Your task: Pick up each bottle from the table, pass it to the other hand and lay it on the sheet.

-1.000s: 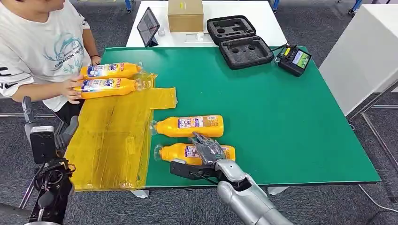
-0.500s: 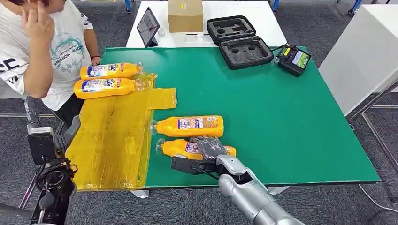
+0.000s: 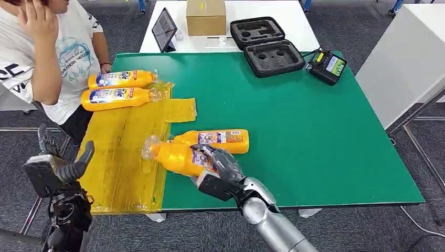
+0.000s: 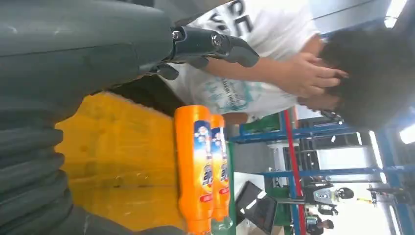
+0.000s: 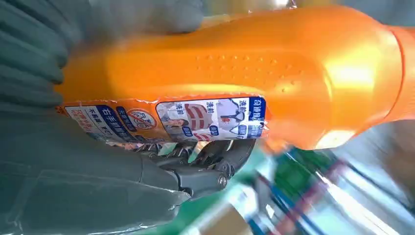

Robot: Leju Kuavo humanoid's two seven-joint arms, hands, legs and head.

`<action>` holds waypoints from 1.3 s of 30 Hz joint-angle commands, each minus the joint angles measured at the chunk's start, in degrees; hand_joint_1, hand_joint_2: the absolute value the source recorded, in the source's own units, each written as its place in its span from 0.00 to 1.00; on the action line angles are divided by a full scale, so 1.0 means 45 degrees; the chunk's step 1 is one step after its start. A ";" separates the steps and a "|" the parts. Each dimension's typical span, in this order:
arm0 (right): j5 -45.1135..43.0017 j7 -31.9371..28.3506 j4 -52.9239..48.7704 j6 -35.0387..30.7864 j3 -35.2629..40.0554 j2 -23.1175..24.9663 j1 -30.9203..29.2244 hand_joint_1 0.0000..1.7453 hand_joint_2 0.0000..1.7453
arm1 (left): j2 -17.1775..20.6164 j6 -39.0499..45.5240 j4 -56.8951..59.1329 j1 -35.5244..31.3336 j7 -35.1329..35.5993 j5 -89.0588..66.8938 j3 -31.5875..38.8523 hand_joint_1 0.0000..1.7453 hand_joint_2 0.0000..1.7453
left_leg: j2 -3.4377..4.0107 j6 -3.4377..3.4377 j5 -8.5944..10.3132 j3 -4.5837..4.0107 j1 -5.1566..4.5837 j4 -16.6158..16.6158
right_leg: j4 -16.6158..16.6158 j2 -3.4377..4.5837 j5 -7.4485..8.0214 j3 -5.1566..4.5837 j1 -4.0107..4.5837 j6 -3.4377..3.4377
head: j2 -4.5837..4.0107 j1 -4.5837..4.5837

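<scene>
From the head view, four orange bottles are on or over the green table point(image 3: 315, 131): the right hand point(image 3: 223, 168) grips one bottle point(image 3: 176, 156) by its body, raised and tilted with its clear cap toward the yellow sheet point(image 3: 123, 157); a second bottle point(image 3: 218, 140) lies on the green just behind it, and two more bottles point(image 3: 118, 88) lie side by side at the sheet's far end, beside a seated person point(image 3: 36, 58). The left hand point(image 3: 60, 168) hangs off the table's near left corner, fingers spread and holding nothing. An open black foam case point(image 3: 266, 47) holds nothing that can be made out; a controller point(image 3: 329, 66), a tablet point(image 3: 164, 29) and a cardboard box point(image 3: 205, 17) stand farther back. In the left wrist view, the spread dark fingers point(image 4: 215, 44) reach toward the person, with the two sheet bottles beyond. In the right wrist view, fingers point(image 5: 215, 161) wrap the labelled orange bottle.
</scene>
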 commanded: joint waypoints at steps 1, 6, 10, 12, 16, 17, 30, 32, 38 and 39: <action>-0.1789 -0.1981 -0.1278 -0.1353 -0.1411 0.0629 0.0758 1.00 1.00 | -0.0623 -0.0680 0.0811 0.0085 0.0048 0.1170 0.1007 0.00 1.00 | -0.0022 -0.0006 -0.0017 0.0036 -0.0002 -0.0010 | -0.0008 -0.0014 -0.0025 0.0043 -0.0003 -0.0003 | 0.0000 0.0005; -0.2239 -0.2420 -0.1384 -0.1797 -0.1613 0.0739 0.0819 1.00 1.00 | -0.0659 -0.1173 0.0971 0.0069 0.0204 0.1862 0.1148 0.00 1.00 | -0.0044 -0.0014 -0.0040 0.0059 0.0009 -0.0002 | -0.0007 -0.0024 -0.0049 0.0077 0.0007 -0.0010 | 0.0000 0.0005; -0.3280 -0.2694 -0.0610 -0.2645 -0.1918 0.0730 0.0700 1.00 1.00 | -0.0472 -0.3786 0.0977 0.0320 0.1524 0.3470 0.0258 0.00 1.00 | -0.0023 -0.0011 -0.0026 0.0033 -0.0008 -0.0012 | -0.0008 -0.0009 -0.0033 0.0042 -0.0005 -0.0008 | 0.0000 0.0005; -0.3394 -0.2884 -0.0129 -0.2725 -0.1964 0.0704 0.0618 1.00 1.00 | -0.0541 -0.4651 0.0632 0.0502 0.2214 0.3834 -0.0568 0.00 1.00 | -0.0032 -0.0009 -0.0021 0.0031 -0.0005 -0.0015 | -0.0017 -0.0021 -0.0029 0.0046 -0.0001 -0.0004 | 0.0000 0.0000; -0.3601 -0.2964 0.2047 -0.2674 -0.2292 0.0783 -0.0049 1.00 1.00 | -0.0351 -0.6872 -0.0298 0.0957 0.3466 0.4287 -0.3439 0.00 1.00 | -0.0053 -0.0003 -0.0025 0.0043 -0.0003 -0.0012 | -0.0024 -0.0040 -0.0036 0.0061 0.0000 0.0002 | 0.0000 0.0005; -0.3629 -0.2972 0.2702 -0.2536 -0.2332 0.0835 -0.0261 1.00 1.00 | -0.0328 -0.7143 -0.0490 0.0982 0.3591 0.4203 -0.3976 0.00 1.00 | -0.0041 -0.0002 -0.0016 0.0018 -0.0003 -0.0009 | -0.0020 -0.0031 -0.0024 0.0036 0.0001 0.0003 | 0.0000 0.0005; -0.3708 -0.2986 0.3356 -0.2477 -0.2336 0.1026 -0.0502 1.00 1.00 | -0.0181 -0.7363 -0.0844 0.0970 0.3682 0.4081 -0.4708 0.00 1.00 | -0.0036 -0.0009 -0.0023 0.0002 -0.0006 -0.0004 | -0.0006 -0.0006 -0.0020 0.0017 -0.0016 -0.0005 | 0.0000 0.0000; -0.3708 -0.2986 0.3356 -0.2477 -0.2336 0.1026 -0.0502 1.00 1.00 | -0.0181 -0.7363 -0.0844 0.0970 0.3682 0.4081 -0.4708 0.00 1.00 | -0.0034 -0.0009 -0.0030 0.0012 -0.0001 -0.0002 | -0.0007 -0.0001 -0.0025 0.0027 -0.0011 -0.0005 | 0.0000 0.0000; -0.3578 -0.2986 0.4035 -0.2425 -0.2224 0.1160 -0.0773 1.00 1.00 | -0.0115 -0.7608 -0.0987 0.0724 0.3725 0.3439 -0.5621 0.00 1.00 | -0.0041 -0.0007 -0.0025 0.0006 -0.0005 -0.0004 | -0.0005 -0.0009 -0.0025 0.0022 -0.0014 -0.0003 | 0.0000 0.0005; -0.3516 -0.2986 0.4224 -0.2421 -0.2171 0.1227 -0.0848 1.00 1.00 | -0.0157 -0.7485 -0.1020 0.0652 0.3638 0.3197 -0.5794 0.00 1.00 | -0.0044 -0.0006 -0.0022 -0.0004 -0.0007 -0.0001 | -0.0002 -0.0013 -0.0023 0.0013 -0.0017 -0.0002 | 0.0000 0.0005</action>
